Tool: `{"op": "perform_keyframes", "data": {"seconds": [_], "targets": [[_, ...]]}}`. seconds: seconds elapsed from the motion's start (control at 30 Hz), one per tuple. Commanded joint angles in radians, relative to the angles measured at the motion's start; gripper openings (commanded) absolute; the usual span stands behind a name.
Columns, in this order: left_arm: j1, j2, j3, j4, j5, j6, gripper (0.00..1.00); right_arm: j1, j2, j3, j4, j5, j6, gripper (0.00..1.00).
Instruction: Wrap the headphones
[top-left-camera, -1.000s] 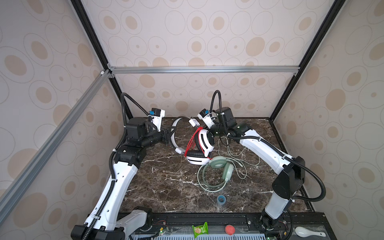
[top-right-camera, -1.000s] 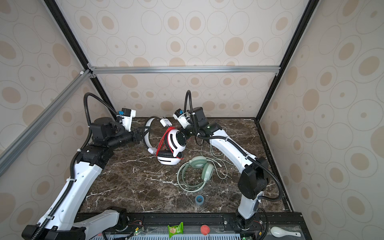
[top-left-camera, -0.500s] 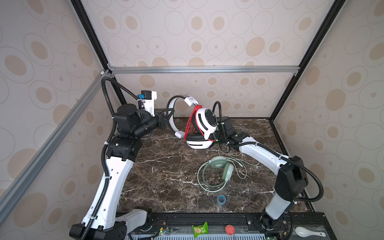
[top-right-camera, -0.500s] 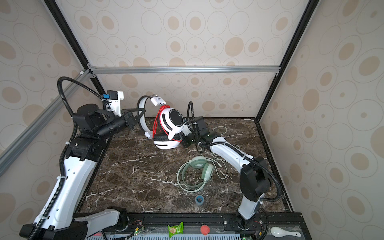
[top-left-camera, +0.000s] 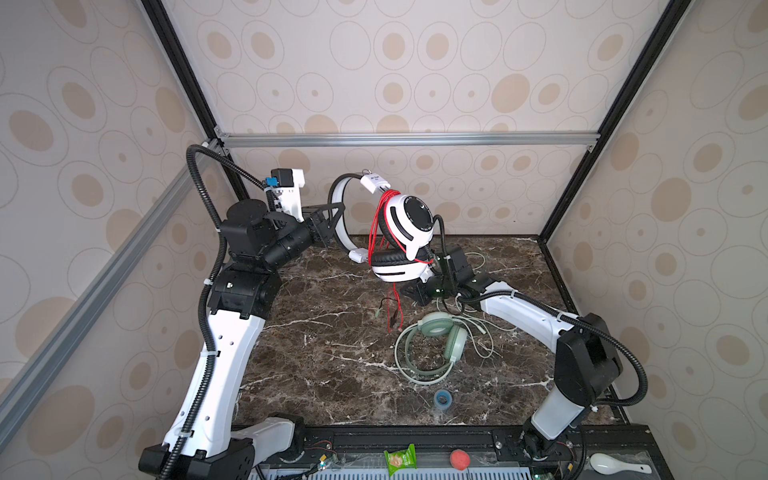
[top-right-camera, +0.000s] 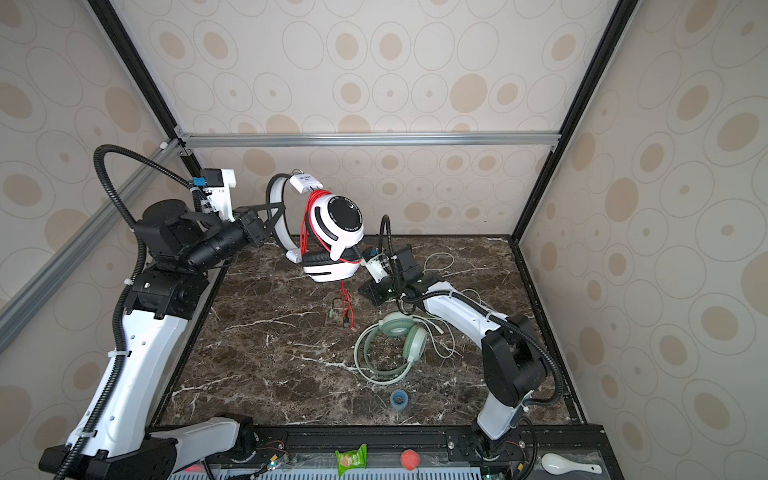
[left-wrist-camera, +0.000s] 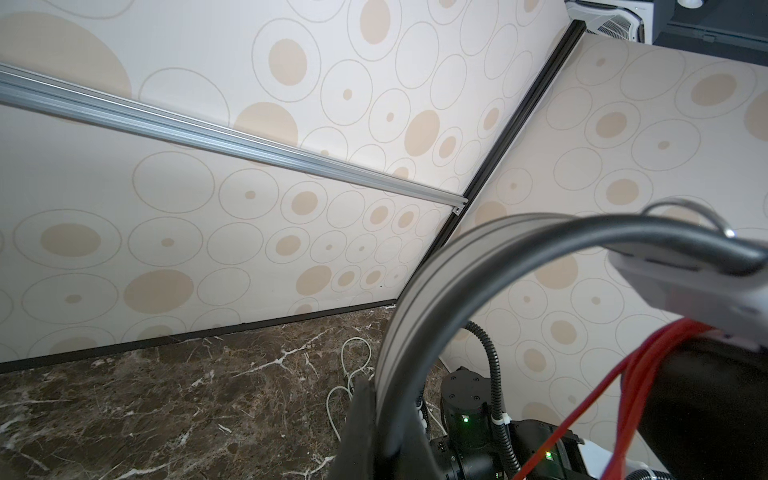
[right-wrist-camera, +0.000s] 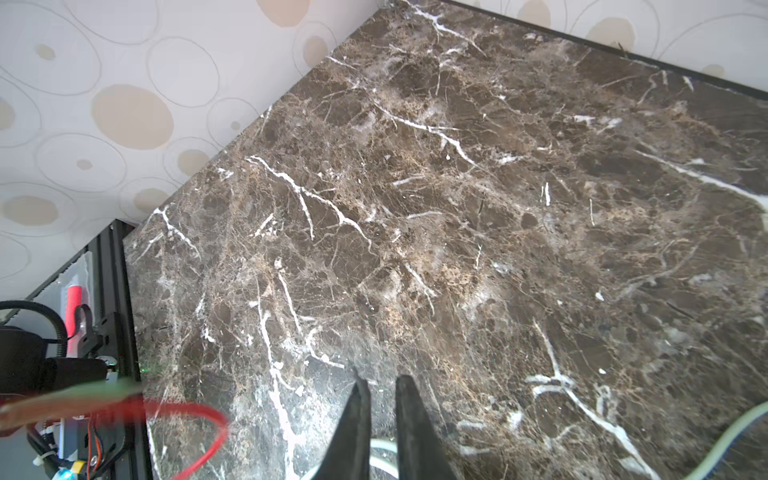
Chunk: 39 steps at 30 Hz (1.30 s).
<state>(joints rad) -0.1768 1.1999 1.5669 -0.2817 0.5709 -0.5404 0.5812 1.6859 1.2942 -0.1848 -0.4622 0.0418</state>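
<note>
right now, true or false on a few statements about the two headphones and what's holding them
1. The left end effector grips the white-and-black headphones by the headband, clear of the table. True.
2. The mint green headphones are lifted into the air as well. False: they lie flat on the table.
3. The red cable is looped around the white-and-black headphones, with its end hanging down. True.
4. The blue ring sits on top of the mint green headphones. False: it lies apart from them, nearer the front edge.
</note>
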Motion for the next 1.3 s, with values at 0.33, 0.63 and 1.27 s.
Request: {"op": "perform_keyframes", "data": {"seconds": [0.33, 0.63, 1.27], "targets": [[-0.002, -0.005, 0.070, 0.062, -0.038, -0.063, 0.00, -0.006, -0.243, -0.146, 0.042, -0.096, 0.063, 0.45], [-0.003, -0.014, 0.045, 0.100, -0.033, -0.085, 0.00, -0.005, -0.271, -0.147, 0.113, -0.153, 0.147, 0.62], [-0.002, -0.017, 0.035, 0.126, -0.032, -0.105, 0.00, -0.002, -0.143, -0.065, 0.122, -0.072, 0.118, 0.49]]}}
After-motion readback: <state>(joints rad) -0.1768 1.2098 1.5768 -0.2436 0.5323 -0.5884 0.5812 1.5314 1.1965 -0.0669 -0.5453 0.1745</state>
